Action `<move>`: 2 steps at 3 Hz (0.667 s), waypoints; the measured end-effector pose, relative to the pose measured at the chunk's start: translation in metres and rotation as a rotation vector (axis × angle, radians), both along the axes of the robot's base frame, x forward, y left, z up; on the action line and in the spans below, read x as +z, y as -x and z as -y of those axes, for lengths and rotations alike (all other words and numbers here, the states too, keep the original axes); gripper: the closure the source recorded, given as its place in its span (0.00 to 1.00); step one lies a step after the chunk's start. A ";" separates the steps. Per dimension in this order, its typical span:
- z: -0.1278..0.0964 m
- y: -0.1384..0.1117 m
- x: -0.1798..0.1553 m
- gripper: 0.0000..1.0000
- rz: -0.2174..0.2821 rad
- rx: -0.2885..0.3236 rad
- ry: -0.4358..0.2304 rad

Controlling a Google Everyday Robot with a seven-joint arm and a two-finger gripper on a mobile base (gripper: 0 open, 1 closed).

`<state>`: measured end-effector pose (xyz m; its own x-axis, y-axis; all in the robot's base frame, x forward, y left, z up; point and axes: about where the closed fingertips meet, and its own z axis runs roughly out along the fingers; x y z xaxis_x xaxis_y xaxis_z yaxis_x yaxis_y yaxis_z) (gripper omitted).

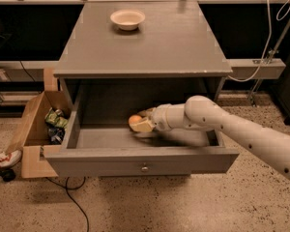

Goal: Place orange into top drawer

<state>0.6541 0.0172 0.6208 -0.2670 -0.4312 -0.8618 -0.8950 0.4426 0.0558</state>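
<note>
The top drawer (135, 162) is pulled open below the grey table top; its flat front panel carries a small round knob (144, 168). My gripper (139, 123) reaches from the right into the drawer, low over its floor near the middle. It is opening around the orange (134, 119), which shows between the pale fingers. The white arm (232, 129) stretches in from the lower right across the drawer's right side.
A shallow white bowl (127, 19) sits at the back of the table top (174, 42). A brown cardboard box (36, 124) with packets stands on the floor left of the drawer. A cable runs on the floor in front, and a shoe shows at the far left.
</note>
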 end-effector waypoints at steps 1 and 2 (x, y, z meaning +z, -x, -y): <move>0.002 -0.006 -0.008 0.50 -0.002 -0.003 -0.016; 0.008 -0.007 -0.003 0.26 0.014 -0.013 -0.011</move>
<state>0.6607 0.0095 0.6178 -0.2607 -0.4187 -0.8699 -0.8901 0.4532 0.0485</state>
